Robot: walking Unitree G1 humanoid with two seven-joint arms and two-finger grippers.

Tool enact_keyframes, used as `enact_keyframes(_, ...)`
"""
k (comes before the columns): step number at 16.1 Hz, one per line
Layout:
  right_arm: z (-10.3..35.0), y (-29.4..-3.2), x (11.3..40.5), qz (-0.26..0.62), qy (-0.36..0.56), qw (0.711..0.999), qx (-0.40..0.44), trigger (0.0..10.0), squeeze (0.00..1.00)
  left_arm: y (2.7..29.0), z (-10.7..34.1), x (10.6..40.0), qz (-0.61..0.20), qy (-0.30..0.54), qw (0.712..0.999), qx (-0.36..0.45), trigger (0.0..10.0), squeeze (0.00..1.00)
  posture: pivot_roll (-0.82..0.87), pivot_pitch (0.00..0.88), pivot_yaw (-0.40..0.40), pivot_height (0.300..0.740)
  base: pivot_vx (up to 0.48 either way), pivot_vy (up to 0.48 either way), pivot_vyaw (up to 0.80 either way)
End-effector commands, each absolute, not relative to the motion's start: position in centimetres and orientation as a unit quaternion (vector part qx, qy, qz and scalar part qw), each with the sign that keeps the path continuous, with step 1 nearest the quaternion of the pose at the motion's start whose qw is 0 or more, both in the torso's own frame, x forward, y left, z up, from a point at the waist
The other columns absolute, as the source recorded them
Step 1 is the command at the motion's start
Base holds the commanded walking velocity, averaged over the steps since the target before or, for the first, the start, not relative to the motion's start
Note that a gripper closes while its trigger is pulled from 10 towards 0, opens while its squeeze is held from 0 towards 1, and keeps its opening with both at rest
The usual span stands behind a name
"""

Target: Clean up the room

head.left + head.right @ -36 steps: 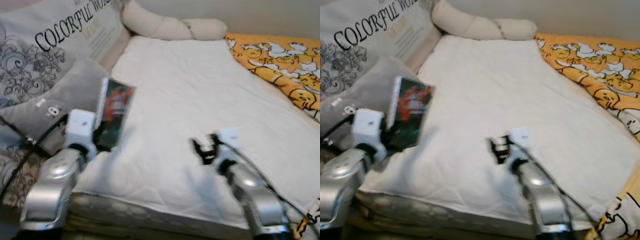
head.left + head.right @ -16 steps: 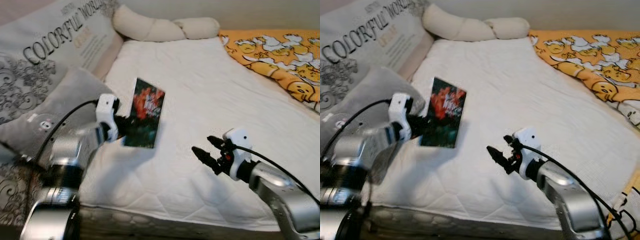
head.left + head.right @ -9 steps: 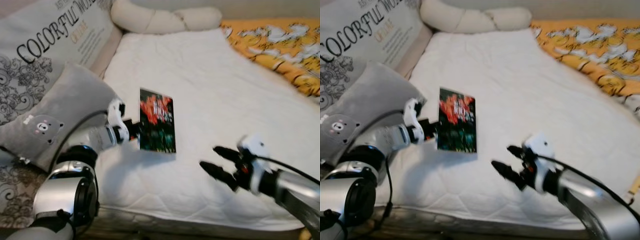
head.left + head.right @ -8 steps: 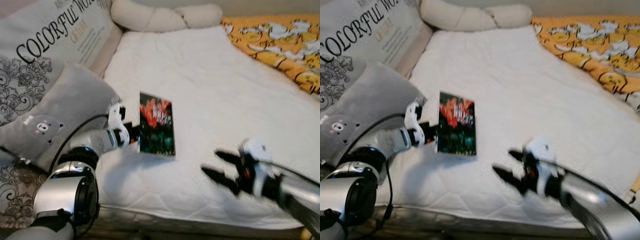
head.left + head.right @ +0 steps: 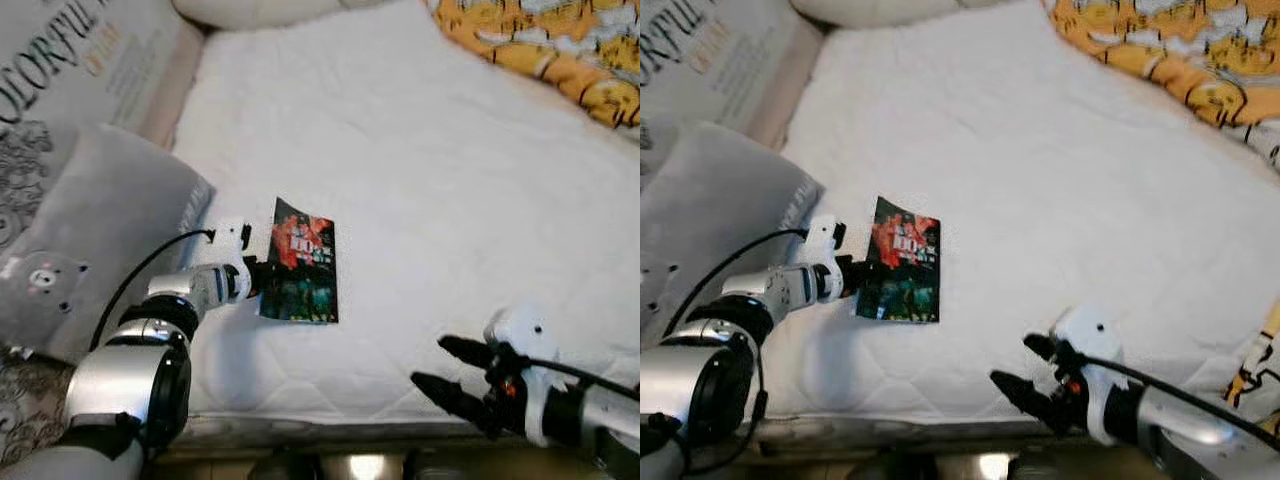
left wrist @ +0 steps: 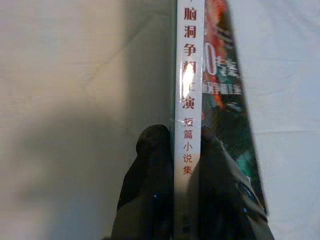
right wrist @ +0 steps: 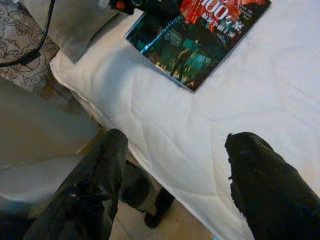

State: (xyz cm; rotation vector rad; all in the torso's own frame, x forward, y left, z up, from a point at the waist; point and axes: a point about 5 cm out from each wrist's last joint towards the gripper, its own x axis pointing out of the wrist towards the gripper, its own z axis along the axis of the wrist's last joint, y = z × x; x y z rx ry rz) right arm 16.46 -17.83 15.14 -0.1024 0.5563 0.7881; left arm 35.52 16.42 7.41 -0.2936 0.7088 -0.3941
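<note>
A paperback book (image 5: pixel 302 262) with a dark cover, red art and a white spine (image 6: pixel 188 100) rests low over the white bed (image 5: pixel 420 170). My left gripper (image 5: pixel 258 280) is shut on the book's spine edge, one black finger (image 6: pixel 150 195) on each side. My right gripper (image 5: pixel 448 372) hovers open over the bed's near edge, to the right of the book and apart from it. In the right wrist view the book (image 7: pixel 200 40) lies beyond the two spread fingers (image 7: pixel 95 185).
A grey bear pillow (image 5: pixel 90 250) lies left of the book, with a printed cushion (image 5: pixel 70 60) behind it. An orange cartoon-print blanket (image 5: pixel 540 50) covers the bed's far right. The bed's front edge (image 5: pixel 330 420) and floor lie just below.
The camera has tilted down and closer. My left gripper has carried the book lower toward the mattress. My right gripper has moved toward the bed's near edge.
</note>
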Motion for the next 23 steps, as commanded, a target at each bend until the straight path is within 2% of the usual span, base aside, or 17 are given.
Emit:
enact_keyframes(1,15.5,-17.5,16.3,0.383,0.261,0.885,-0.051,10.0,0.00,17.7,7.4,35.5,-0.170,0.348,0.914,-0.119,10.0,1.00,-0.26,0.191,0.215,0.740,0.000,0.000,0.00)
enact_keyframes(8,15.4,-17.7,16.9,0.376,0.257,0.889,-0.056,10.0,0.00,20.6,6.8,34.8,-0.122,0.359,0.920,-0.092,10.0,1.00,-0.24,0.167,0.189,0.740,0.000,0.000,0.00)
enact_keyframes(12,15.4,-17.2,17.3,0.377,0.250,0.890,-0.051,10.0,0.00,21.5,6.7,34.6,-0.144,0.353,0.925,0.000,10.0,1.00,-0.22,0.136,0.174,0.740,0.000,0.000,0.00)
enact_keyframes(14,14.8,-17.0,17.7,0.371,0.248,0.894,-0.048,10.0,0.00,22.4,8.2,35.5,-0.139,0.313,0.938,0.056,10.0,1.00,-0.18,0.092,0.162,0.740,0.000,0.000,0.00)
enact_keyframes(15,14.5,-16.9,18.0,0.361,0.245,0.899,-0.048,10.0,0.00,22.5,9.0,35.9,-0.143,0.283,0.947,0.051,10.0,1.00,-0.16,0.065,0.157,0.740,0.000,0.000,0.00)
enact_keyframes(17,13.4,-17.3,19.0,0.311,0.249,0.916,-0.041,10.0,0.00,22.3,10.3,36.4,-0.173,0.238,0.955,0.025,10.0,1.00,-0.13,0.018,0.148,0.740,0.000,0.000,0.00)
enact_keyframes(18,12.8,-17.5,19.5,0.286,0.254,0.924,-0.010,10.0,0.00,21.9,10.9,36.6,-0.192,0.202,0.960,0.012,10.0,1.00,-0.12,0.000,0.142,0.740,0.000,0.000,0.00)
enact_keyframes(20,12.1,-17.8,20.1,0.254,0.253,0.933,0.012,10.0,0.00,20.6,11.3,36.5,-0.216,0.157,0.964,-0.006,10.0,1.00,-0.09,0.000,0.125,0.740,0.000,0.000,0.00)
enact_keyframes(23,11.6,-17.1,21.6,0.200,0.222,0.954,0.034,10.0,0.00,18.2,12.2,33.9,-0.215,0.086,0.972,-0.031,10.0,1.00,-0.06,0.000,0.087,0.740,0.000,0.000,0.00)
